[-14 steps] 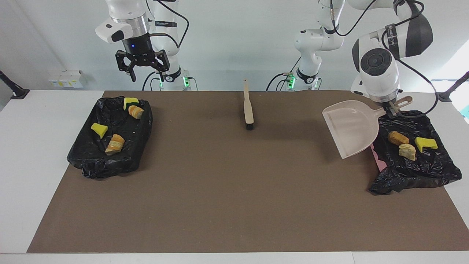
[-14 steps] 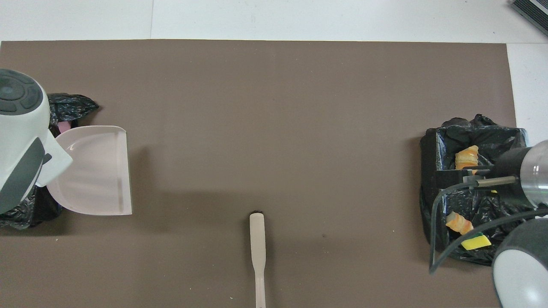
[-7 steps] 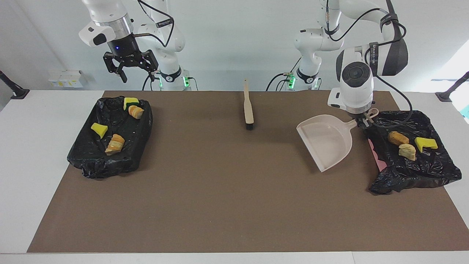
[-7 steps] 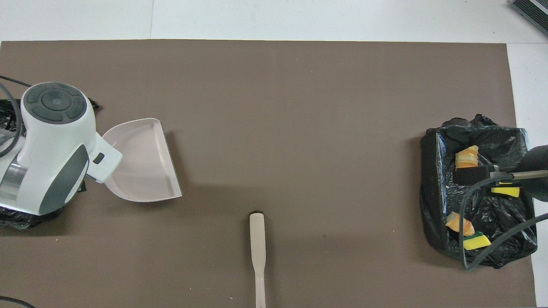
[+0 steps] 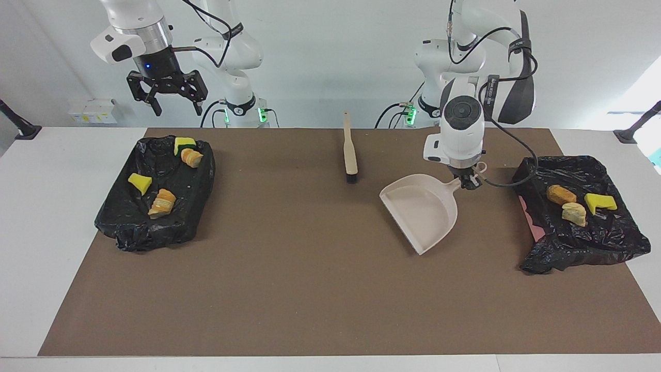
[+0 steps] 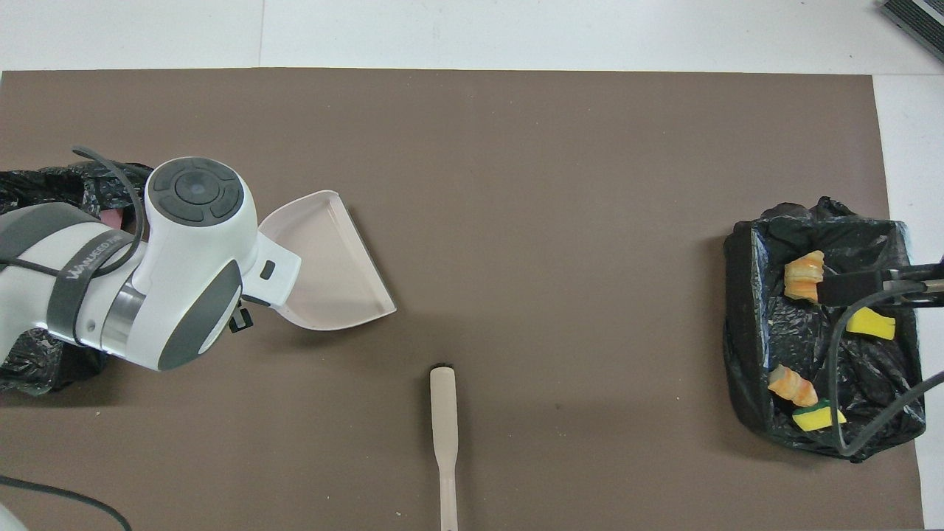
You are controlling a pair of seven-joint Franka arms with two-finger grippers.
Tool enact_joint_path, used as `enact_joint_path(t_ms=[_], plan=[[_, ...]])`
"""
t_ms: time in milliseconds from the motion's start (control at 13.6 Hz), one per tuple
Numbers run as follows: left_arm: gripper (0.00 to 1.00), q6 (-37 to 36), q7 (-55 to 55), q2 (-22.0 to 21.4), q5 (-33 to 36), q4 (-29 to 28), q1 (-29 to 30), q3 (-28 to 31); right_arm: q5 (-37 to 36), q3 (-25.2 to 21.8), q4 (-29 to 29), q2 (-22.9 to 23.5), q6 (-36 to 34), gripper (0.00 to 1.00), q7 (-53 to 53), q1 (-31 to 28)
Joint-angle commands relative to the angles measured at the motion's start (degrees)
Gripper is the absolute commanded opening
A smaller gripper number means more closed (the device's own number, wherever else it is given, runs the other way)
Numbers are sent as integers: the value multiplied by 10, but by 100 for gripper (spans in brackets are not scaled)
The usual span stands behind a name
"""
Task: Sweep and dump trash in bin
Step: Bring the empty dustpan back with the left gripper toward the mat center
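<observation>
Going across the facing view: right gripper (image 5: pixel 174 106) is hanging spread and empty above the right-arm-end bin (image 5: pixel 119 227), four trash pieces (image 5: pixel 162 201) sitting in it. Brush (image 5: pixel 350 150) is lying untouched mid-table, near the robots. Left gripper (image 5: pixel 471 182) is pinching the dustpan (image 5: pixel 421 209) handle, pan empty over the mat (image 5: pixel 310 289). Left-arm-end bin (image 5: pixel 588 248) is holding three pieces (image 5: pixel 573 213). Mat looks swept; I judge only putting the dustpan down is remaining.

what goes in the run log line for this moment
left hand: shut on beige plastic dustpan, above brown mat | right hand: open, raised over black-bagged bin | wooden brush: on mat
</observation>
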Motion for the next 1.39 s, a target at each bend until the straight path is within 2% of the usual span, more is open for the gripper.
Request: enact_joint_path(t_ms=[0,147,440,734,1100,1320], plan=[[0,28,-97,2,-35,0,-23,10,-14,-34,67,33,-49,100,32,36],[0,50,-153,23,-73,15,-38,11,-15,-61,97,50,-66,100,54,58],[0,74,-283,49,-125,35,-73,11,-13,-56,134,76,-73,100,55,39],[0,100,-434,52,-139,36,-126,11,-11,-50,137,78,-74,100,50,40],[0,125,-581,81,-188,56,-153,11,17,-44,137,80,-74,100,30,37],[0,157,-638,104,-210,51,-172,11,21,-71,135,78,-80,100,30,51]])
